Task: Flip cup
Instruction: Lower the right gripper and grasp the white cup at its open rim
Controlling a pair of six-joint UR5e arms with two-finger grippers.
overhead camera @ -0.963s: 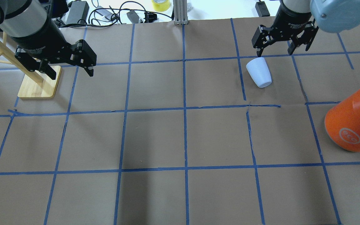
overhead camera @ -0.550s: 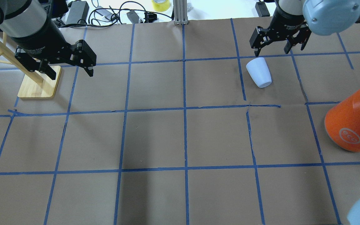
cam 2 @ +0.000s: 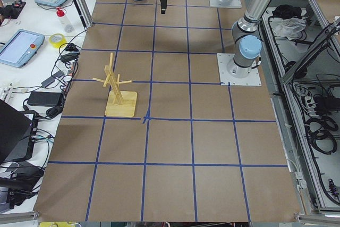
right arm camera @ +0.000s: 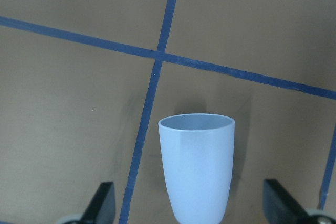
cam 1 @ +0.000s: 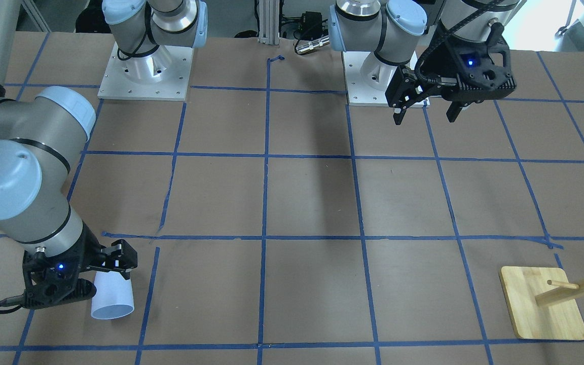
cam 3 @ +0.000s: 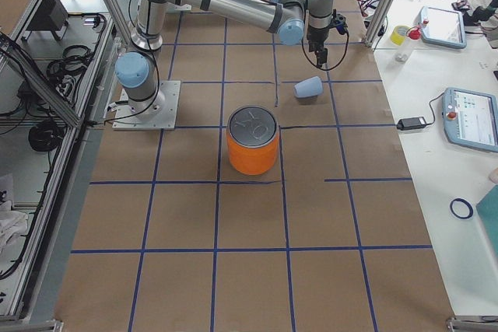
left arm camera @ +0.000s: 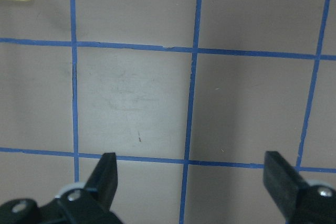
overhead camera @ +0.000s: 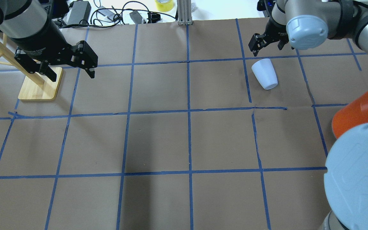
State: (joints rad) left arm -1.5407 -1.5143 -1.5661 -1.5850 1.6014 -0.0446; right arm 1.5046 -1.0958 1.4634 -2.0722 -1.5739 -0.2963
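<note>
Table [overhead camera: 158, 140] — cup [right arm camera: 197, 166] lies centred before right fingers [right arm camera: 102, 202].

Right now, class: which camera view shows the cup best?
The right wrist-mounted view: the cup is close, unobstructed, with its rim visible. Overhead exterior shows it whole but small; front-facing has it partly hidden behind the right arm; side views show it tiny; left wrist misses it.

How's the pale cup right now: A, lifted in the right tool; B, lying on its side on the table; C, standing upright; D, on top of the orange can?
B: the cup lies on its side on the table, and the right tool is open, not gripping it.
</note>
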